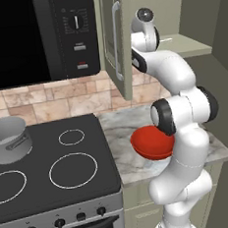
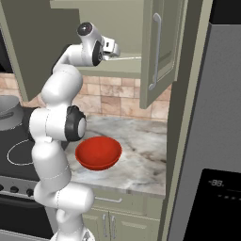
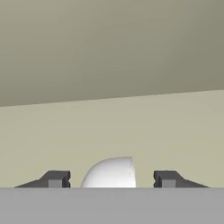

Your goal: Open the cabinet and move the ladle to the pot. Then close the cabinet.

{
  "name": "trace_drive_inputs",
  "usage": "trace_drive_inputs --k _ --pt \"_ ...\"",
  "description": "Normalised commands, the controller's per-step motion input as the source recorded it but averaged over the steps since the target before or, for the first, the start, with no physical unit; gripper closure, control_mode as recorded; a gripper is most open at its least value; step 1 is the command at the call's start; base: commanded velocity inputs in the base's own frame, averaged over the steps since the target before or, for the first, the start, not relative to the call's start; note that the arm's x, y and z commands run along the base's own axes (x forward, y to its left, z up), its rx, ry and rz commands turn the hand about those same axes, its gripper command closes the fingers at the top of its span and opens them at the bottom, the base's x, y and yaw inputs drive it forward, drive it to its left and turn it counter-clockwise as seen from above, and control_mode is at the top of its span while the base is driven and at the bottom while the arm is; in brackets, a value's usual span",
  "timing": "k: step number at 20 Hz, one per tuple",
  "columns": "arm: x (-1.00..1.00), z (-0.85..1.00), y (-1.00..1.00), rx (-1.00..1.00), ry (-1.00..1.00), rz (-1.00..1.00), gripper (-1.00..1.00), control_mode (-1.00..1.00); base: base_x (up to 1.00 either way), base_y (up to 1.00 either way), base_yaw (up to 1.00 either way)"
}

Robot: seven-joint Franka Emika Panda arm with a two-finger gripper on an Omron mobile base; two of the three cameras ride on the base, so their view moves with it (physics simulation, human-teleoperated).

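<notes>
Both doors of the cabinet (image 1: 116, 37) (image 2: 160, 52) stand open. My arm reaches up into it, and my gripper (image 2: 115, 49) (image 3: 111, 179) is low over the shelf (image 1: 193, 44). In the hand view the pale rounded end of the ladle (image 3: 109, 173) lies between my two finger tips, with a gap on each side, so the gripper is open. A thin pale handle of the ladle (image 2: 131, 58) (image 1: 166, 39) runs along the shelf past the hand. The grey pot (image 1: 9, 138) (image 2: 7, 110) stands on the stove's back left burner.
A red bowl (image 1: 151, 142) (image 2: 98, 153) sits on the marble counter (image 2: 136, 141) beside the stove (image 1: 47, 167). A black microwave (image 1: 29, 35) hangs above the stove. A tall refrigerator (image 2: 212, 141) closes the right side. The open right door juts out over the counter.
</notes>
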Motion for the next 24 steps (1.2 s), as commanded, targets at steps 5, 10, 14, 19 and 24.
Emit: trace_drive_inputs --k 5,10,14,19,24 --pt "0.00 -0.19 0.00 0.00 0.00 0.00 1.00 -1.00 0.00 0.00 0.00" --pt "0.00 -0.20 0.00 -0.01 -0.02 0.00 1.00 -1.00 0.00 0.00 0.00" --pt "-0.24 -0.06 0.00 0.00 -0.01 0.00 1.00 -1.00 0.00 0.00 0.00" --pt "-0.58 0.00 -0.05 -0.05 -0.08 0.01 1.00 -1.00 0.00 0.00 0.00" --pt "-0.81 0.02 -0.08 -0.05 -0.01 0.02 1.00 -1.00 0.00 0.00 0.00"
